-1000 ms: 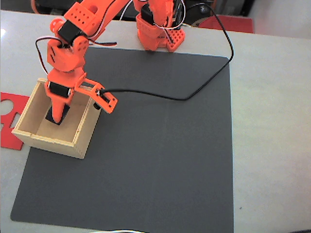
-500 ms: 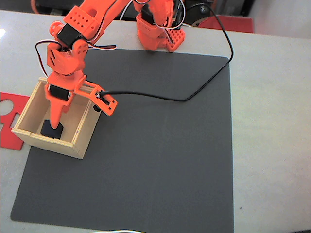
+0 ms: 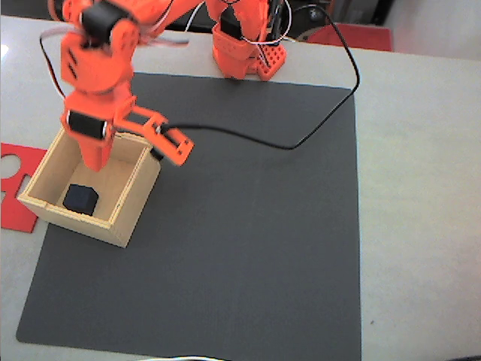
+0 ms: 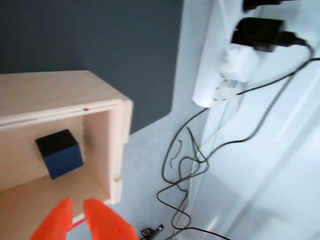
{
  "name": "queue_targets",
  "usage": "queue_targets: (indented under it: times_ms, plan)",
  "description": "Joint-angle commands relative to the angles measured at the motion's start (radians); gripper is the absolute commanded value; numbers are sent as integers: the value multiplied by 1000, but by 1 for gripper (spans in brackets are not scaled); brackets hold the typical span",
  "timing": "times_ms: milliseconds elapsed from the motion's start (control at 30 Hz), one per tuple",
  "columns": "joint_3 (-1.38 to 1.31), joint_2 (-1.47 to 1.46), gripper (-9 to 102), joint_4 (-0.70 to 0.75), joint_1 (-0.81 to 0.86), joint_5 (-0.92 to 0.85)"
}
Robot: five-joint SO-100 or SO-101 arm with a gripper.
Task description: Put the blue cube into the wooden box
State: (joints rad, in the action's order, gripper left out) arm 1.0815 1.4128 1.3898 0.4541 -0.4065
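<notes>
Cube: the blue cube (image 3: 80, 198) lies on the floor of the wooden box (image 3: 135, 197), in the corner nearest the camera in the fixed view, close to the front wall; the wrist view shows it (image 4: 59, 153) resting free on the pale bottom.
Box: open on top, sitting at the left edge of the dark mat (image 3: 240, 226) in the fixed view.
Gripper: the orange gripper (image 3: 96, 162) hangs over the far part of the box, apart from the cube; in the wrist view its two fingertips (image 4: 74, 210) stand nearly together with a thin gap, holding nothing.
Cable: a black cable (image 3: 331, 113) loops across the mat.
Plate: a flat red plate (image 3: 11, 188) lies left of the box.
</notes>
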Motion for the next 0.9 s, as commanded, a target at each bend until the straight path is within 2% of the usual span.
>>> queue_targets:
  times_ms: [0, 100, 333, 600, 733, 867]
  plan:
    - [-342, 44, 0, 196, -38, 31]
    - [-617, 78, 0, 411, -104, 37]
    - [-153, 726, 0, 413, -299, -18]
    - [367, 1381, 0, 357, -400, -91]
    - [535, 1537, 0, 336, -400, -103]
    - [787, 1704, 0, 215, -397, -110]
